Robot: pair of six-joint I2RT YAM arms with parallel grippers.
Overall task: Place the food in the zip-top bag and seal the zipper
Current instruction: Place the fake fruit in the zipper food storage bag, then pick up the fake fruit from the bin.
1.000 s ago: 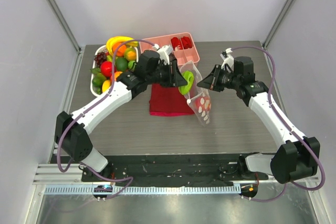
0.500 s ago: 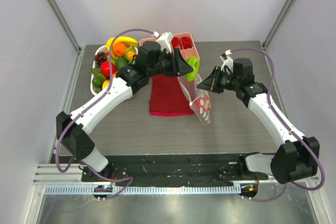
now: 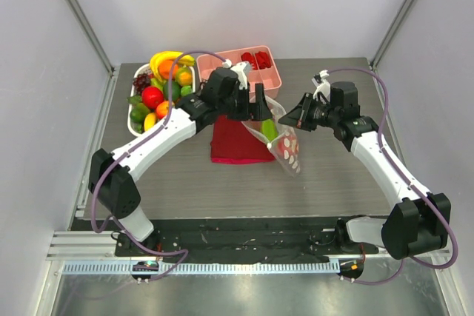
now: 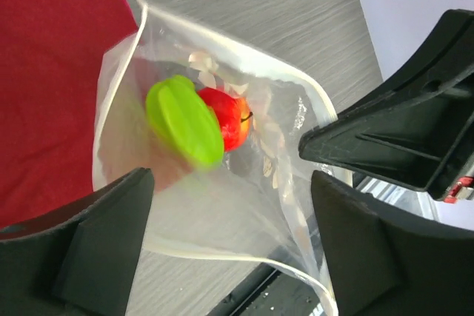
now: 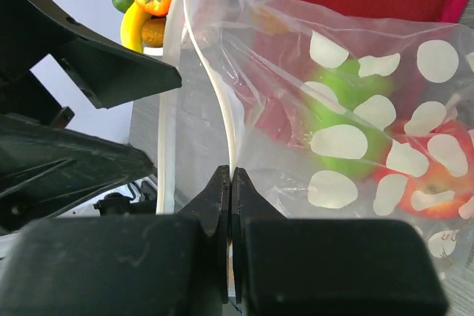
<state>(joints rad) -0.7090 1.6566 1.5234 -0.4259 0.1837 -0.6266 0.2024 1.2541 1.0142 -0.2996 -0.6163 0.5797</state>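
Observation:
My right gripper (image 5: 231, 175) (image 3: 286, 120) is shut on the rim of the dotted zip-top bag (image 5: 370, 101) (image 3: 287, 149), pinching the white zipper strip (image 5: 224, 101) and holding the mouth up and open. Directly above that mouth, my left gripper (image 4: 231, 190) (image 3: 261, 106) stands open with nothing between its fingers. Inside the bag lie a green fruit (image 4: 185, 120) (image 3: 269, 129) and a red apple (image 4: 228, 116) (image 5: 426, 172). More food (image 3: 157, 88) is piled in the white tray at the back left.
A dark red cloth (image 3: 231, 144) lies under and left of the bag. The pink divided tray (image 3: 272, 78) stands at the back, just behind my left gripper. The white fruit tray (image 3: 133, 120) sits by the table's left edge.
My left gripper carried the green fruit over the bag's mouth, then opened; the fruit now lies inside the bag. The right gripper kept its hold on the rim.

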